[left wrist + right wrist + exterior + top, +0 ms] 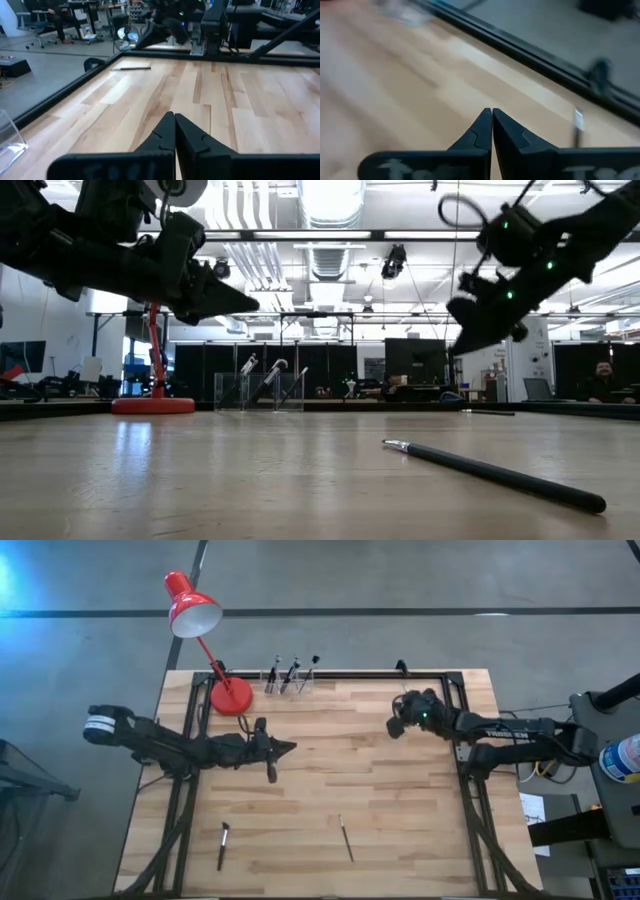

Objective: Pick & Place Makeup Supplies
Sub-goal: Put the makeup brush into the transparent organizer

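A pale wooden-plank bench (400,790) with a dark metal frame stands in a wide workshop hall, a red desk lamp (205,640) planted at one far corner. Just beside the lamp's round base, along the same far edge, a clear plastic holder (258,392) already carries several thin dark-handled makeup brushes (292,675), standing tilted inside it. Two more remain on the boards well away from the lamp, toward the near edge: a short dark brush (223,844) on the lamp's side and a slim black-handled brush (345,838) nearer the middle. The job therefore looks partly done, with at least these two brushes left to collect.

The left gripper (290,748) hangs above the bench a little nearer than the lamp base, its jaws clenched together and grasping nothing. The right gripper (394,726) hovers farther from the lamp, toward the opposite side of the bench, jaws likewise pressed tight and empty. The right arm is over another loose brush near the far edge, but the next pickup appears not yet begun.
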